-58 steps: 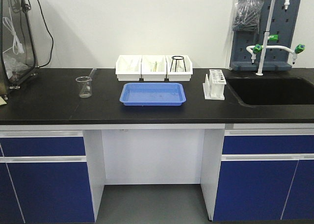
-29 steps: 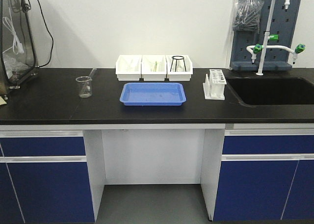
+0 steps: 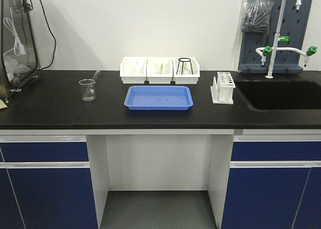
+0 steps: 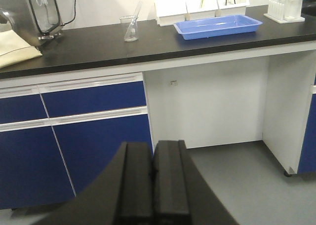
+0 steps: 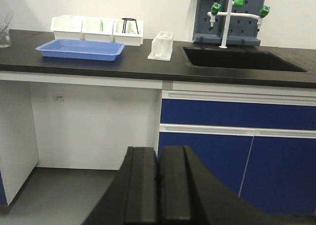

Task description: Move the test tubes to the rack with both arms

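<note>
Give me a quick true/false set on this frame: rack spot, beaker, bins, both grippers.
1. The rack stands between the blue tray and the sink. True.
2. The left gripper holds a test tube. False: its fingers are shut on nothing, off the counter.
3. The beaker sits inside the blue tray. False: it stands on the bare counter, apart from the tray.
4. Three white bins stand in a row behind the blue tray. True.
5. The right gripper is open above the rack. False: it is shut, empty and in front of the counter, not over it.
</note>
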`<state>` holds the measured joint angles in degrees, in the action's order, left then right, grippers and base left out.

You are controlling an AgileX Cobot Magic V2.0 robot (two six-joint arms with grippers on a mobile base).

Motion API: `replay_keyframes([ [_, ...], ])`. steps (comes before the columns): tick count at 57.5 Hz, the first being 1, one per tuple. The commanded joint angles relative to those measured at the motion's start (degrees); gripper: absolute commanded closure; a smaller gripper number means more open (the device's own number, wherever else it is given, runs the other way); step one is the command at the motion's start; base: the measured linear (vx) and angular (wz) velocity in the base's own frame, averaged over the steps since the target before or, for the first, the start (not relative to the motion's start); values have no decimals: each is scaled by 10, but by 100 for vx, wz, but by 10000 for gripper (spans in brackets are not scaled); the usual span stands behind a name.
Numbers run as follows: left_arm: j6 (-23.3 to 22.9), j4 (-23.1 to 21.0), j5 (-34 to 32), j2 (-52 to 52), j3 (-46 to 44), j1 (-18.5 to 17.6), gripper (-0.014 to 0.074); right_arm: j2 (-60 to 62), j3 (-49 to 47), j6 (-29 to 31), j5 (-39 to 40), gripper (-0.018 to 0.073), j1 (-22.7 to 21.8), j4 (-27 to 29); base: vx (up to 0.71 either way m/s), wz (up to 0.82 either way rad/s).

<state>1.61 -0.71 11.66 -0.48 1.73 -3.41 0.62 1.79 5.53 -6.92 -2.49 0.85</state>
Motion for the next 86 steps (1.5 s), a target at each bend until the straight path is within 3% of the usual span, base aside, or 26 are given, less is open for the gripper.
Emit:
replay_keyframes([
  [1, -3, -4, -46, -6, 15, 1, 617, 4, 6, 1, 49, 566, -4, -5, 12, 5],
  [86, -3, -4, -46, -6, 15, 1, 617, 4, 6, 1, 48, 566, -4, -5, 33, 4],
])
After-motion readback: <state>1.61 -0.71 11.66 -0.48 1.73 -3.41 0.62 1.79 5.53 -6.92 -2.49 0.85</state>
